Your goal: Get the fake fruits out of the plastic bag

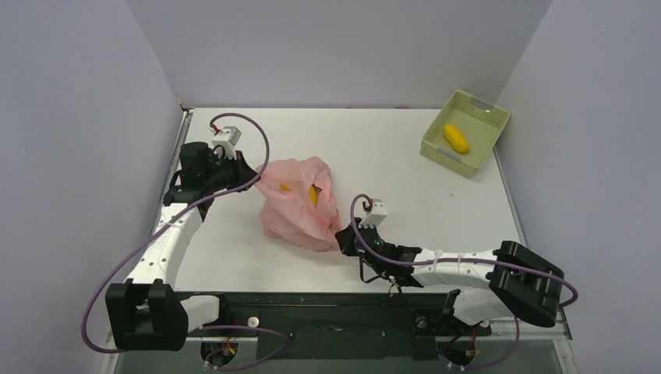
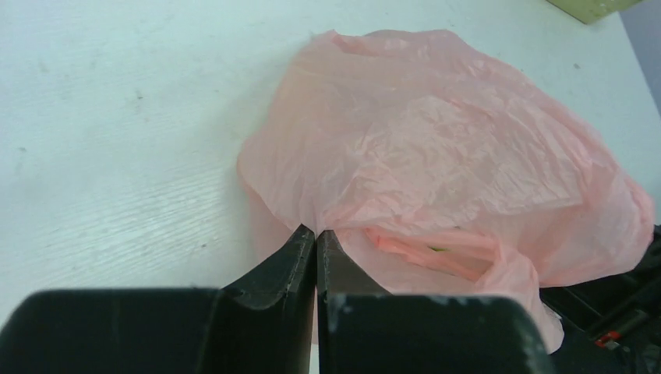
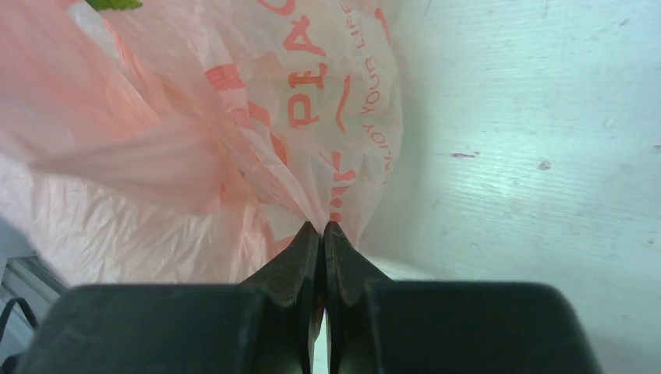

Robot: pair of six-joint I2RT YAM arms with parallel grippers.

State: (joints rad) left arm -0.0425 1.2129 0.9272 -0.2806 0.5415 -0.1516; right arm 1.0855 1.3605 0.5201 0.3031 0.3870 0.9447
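Observation:
The pink plastic bag [image 1: 300,204] lies crumpled on the white table, left of centre. Yellow fruit [image 1: 312,195] shows through its open mouth; the other fruits are hidden inside. My left gripper [image 1: 251,171] is shut on the bag's far left edge; in the left wrist view [image 2: 316,231] its tips pinch the pink film [image 2: 436,148]. My right gripper [image 1: 343,236] is shut on the bag's near right edge; in the right wrist view [image 3: 322,226] its tips pinch the printed film [image 3: 312,101]. A green bit [image 3: 113,4] shows at that view's top edge.
A pale green slotted basket [image 1: 483,113] stands at the back right of the table and holds a yellow-orange oval fruit [image 1: 456,139]. Grey walls close in the table on three sides.

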